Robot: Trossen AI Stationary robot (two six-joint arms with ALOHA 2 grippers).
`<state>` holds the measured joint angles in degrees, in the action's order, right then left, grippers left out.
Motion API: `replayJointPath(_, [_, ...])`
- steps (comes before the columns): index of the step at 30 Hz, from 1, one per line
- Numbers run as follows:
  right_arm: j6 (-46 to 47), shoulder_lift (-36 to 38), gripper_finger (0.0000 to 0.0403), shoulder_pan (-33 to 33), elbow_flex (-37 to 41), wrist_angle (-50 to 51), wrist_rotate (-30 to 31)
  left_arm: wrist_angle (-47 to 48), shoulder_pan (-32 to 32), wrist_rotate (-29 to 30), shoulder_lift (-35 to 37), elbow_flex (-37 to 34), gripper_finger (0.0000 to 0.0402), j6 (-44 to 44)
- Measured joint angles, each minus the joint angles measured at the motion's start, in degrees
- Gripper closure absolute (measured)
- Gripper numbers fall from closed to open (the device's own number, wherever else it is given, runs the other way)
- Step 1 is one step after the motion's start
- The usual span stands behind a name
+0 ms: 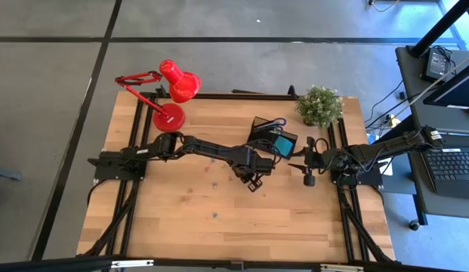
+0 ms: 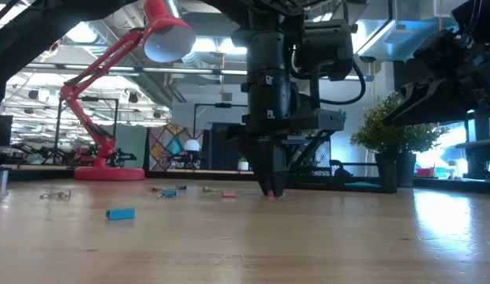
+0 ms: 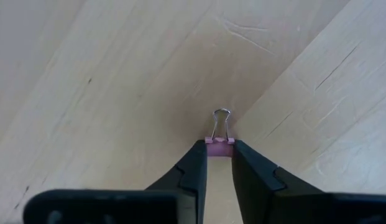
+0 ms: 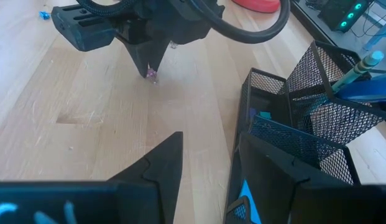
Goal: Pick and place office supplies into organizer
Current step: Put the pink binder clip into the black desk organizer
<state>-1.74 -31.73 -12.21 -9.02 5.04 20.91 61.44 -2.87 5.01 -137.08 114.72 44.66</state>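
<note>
High view: the left arm reaches across the wooden table [image 1: 181,219] to its middle, the left gripper [image 1: 254,182] pointing down just in front of the black mesh organizer [image 1: 270,137]. The right gripper [image 1: 310,178] waits near the table's right edge, beside the organizer. A red desk lamp [image 1: 172,94] and a potted plant [image 1: 320,106] stand along the far edge. The near half of the board is largely bare, with a few tiny bits on it.

Low view: the left gripper's tips meet the tabletop. Small items, among them a blue piece [image 2: 120,214], lie to the side, well apart from it.

Left wrist view: the left gripper's fingers [image 3: 196,165] stand at either side of a pink binder clip [image 3: 220,138] that lies on the wood, pressing against its body; its wire handles point away. Bare wood surrounds the clip.

Right wrist view: the right gripper's jaws stand apart, holding nothing. The organizer lies just beside them, blue items in its compartments. Open wood separates it from the left gripper and clip.
</note>
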Motion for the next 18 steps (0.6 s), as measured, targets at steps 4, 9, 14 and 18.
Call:
replayJointPath(4, [0.0,0.0,0.0241,0.0,0.0,0.1,0.0,-0.3,-0.1,0.8,0.0,0.0,0.0346,-2.1])
replayJointPath(9, [0.0,0.0,0.0241,0.0,0.0,0.4,0.0,-0.3,-0.1,0.9,0.1,0.0,0.0346,-3.2])
replayJointPath(14, [0.1,0.0,0.0241,0.0,0.0,0.5,0.0,0.3,0.1,0.8,0.2,0.8,0.0346,-5.3])
replayJointPath(18, [0.9,0.0,0.0241,0.0,0.0,0.5,0.0,-0.2,0.2,1.0,0.3,2.5,0.0346,-8.6])
